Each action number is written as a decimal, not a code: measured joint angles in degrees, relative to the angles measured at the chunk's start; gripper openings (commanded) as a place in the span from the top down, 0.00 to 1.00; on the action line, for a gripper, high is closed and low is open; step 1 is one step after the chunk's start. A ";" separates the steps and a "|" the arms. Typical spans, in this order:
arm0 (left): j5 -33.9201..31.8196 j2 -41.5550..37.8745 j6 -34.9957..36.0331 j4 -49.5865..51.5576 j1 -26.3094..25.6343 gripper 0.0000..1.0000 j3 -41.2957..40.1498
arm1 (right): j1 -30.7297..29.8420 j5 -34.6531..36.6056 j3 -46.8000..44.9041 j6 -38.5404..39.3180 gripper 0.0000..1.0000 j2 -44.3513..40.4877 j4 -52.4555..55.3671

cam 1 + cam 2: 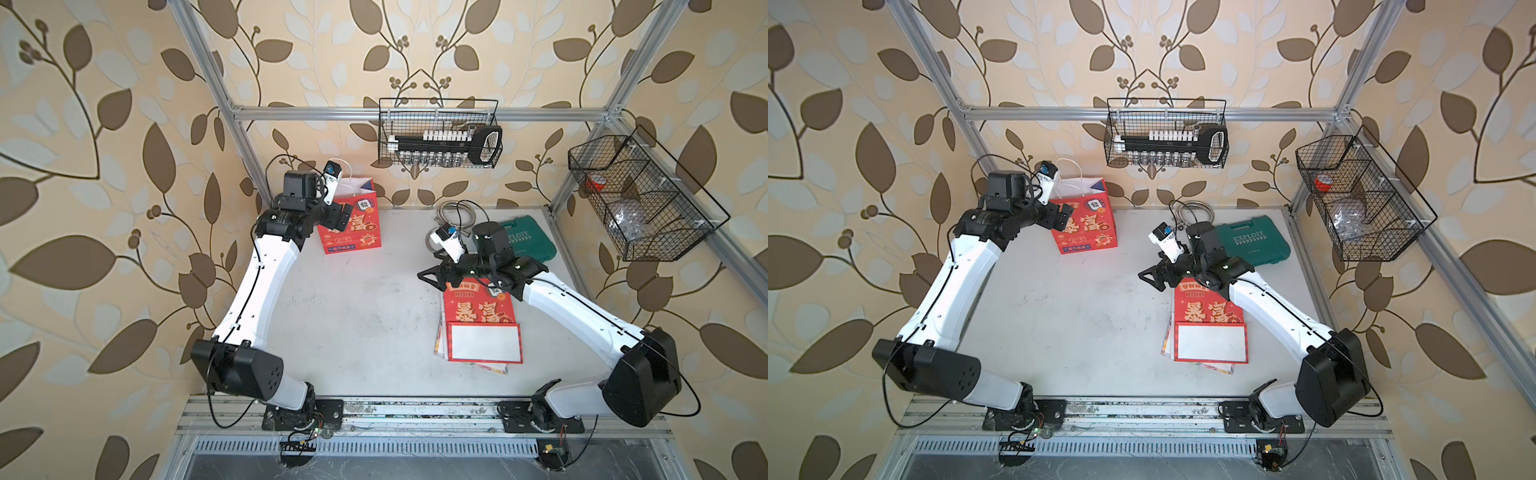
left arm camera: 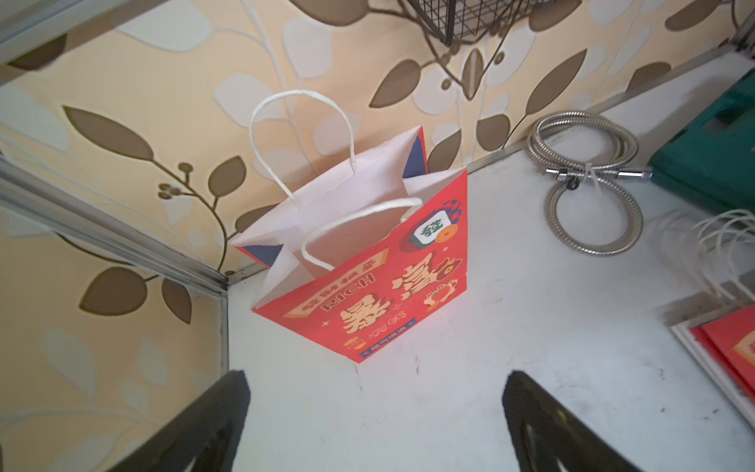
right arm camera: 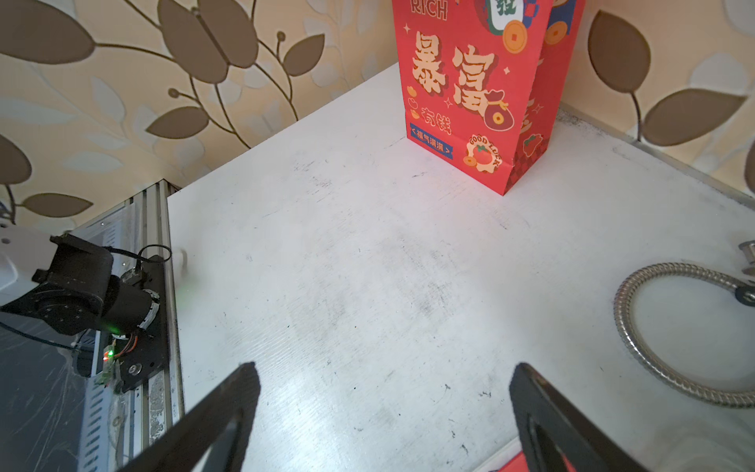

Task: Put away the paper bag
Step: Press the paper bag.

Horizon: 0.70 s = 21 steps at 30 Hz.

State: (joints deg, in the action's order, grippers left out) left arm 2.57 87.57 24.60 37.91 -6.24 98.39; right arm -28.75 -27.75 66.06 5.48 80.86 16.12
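Leafy wallpaper (image 1: 104,208) rings the scuffed white table (image 1: 365,324); left hand (image 2: 376,412) and right hand (image 3: 386,402) both gape wide.

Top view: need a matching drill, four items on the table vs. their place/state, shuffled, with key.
Things:
1. standing paper bag
2. stack of flat bags
3. metal hose
4. green case

Place/state:
A. coiled, at the back edge
B. closed, far right corner
C. upright, mouth open, far left corner
D. lying flat, right side

Pairs: 1-C, 2-D, 3-A, 4-B
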 measured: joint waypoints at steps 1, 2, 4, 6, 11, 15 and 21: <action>0.04 1.64 1.95 0.55 0.33 0.01 1.49 | 0.00 -0.20 0.00 0.37 0.06 0.00 0.07; 0.07 3.34 3.96 1.25 0.57 0.02 3.10 | 0.04 -0.39 0.02 0.68 0.06 0.00 0.15; 0.02 6.69 7.74 2.25 1.20 0.03 6.36 | 0.20 -0.61 0.00 1.18 0.06 0.00 0.35; 0.11 9.75 11.56 3.06 1.95 0.05 9.51 | 0.42 -0.96 0.00 1.70 0.06 0.00 0.46; 1.79 14.58 17.38 3.87 2.97 0.19 14.64 | 0.90 -1.27 -0.33 2.86 0.06 -0.13 0.83; 2.54 18.23 21.22 3.80 3.32 0.42 18.29 | 1.60 -1.73 -0.96 3.48 0.06 -0.48 1.25; 5.95 21.59 24.00 3.93 3.32 0.72 20.96 | 3.21 -2.43 -0.98 4.04 0.07 -0.52 1.31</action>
State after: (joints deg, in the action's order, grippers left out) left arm 8.51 109.16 48.60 41.85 -2.92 119.35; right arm -25.54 -30.17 65.08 9.52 80.34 17.43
